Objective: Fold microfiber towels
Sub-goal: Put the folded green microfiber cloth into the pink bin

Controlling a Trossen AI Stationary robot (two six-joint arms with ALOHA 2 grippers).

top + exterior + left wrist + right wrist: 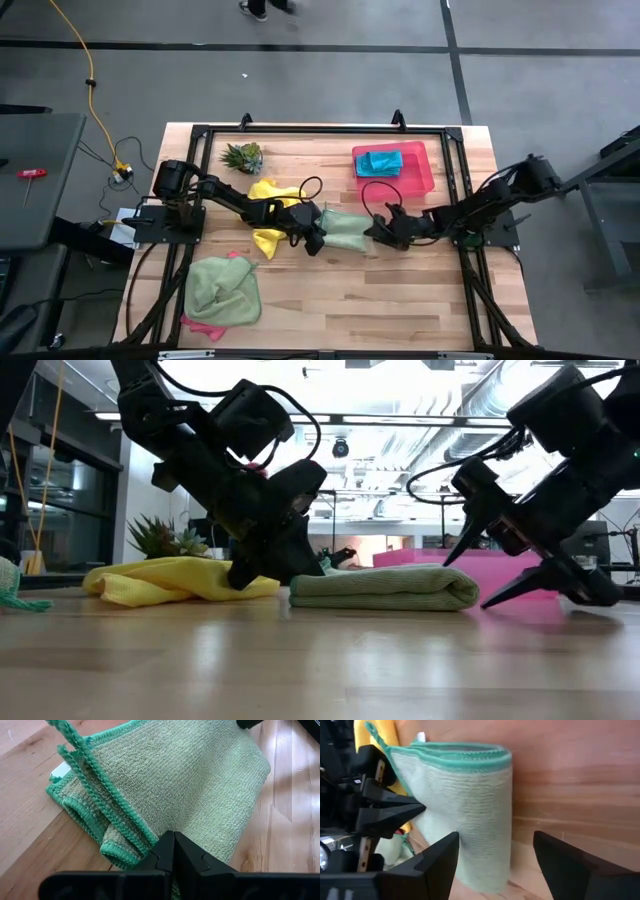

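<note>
The left gripper [318,240] is seen from above with its fingers pressed together at the 9 o'clock edge of a folded green towel [346,231] near the table's [420,300] centre; the right gripper [381,229], fingers spread, is placed at the towel's 3 o'clock edge. A yellow towel [270,192] is bunched at 10 o'clock from the folded one, under the left arm. A second green towel [224,288] is spread over a pink towel [200,325] at 8 o'clock. A teal towel [381,161] is held in a pink tray [418,176] at 1 o'clock, and a plant [243,156] is set at 11 o'clock.

At table height, the folded green towel [385,587] is shown lying flat, with the left gripper [255,568] at its 9 o'clock end and the right gripper's spread fingers [465,545] on either side of its 3 o'clock end. The yellow towel [170,580] is heaped beyond the left gripper.

By the left wrist camera, closed fingers [174,855] are shown against the green towel's [190,785] edge; whether cloth is pinched cannot be told.

By the right wrist camera, spread fingers [440,857] are seen on either side of the folded towel's end.
</note>
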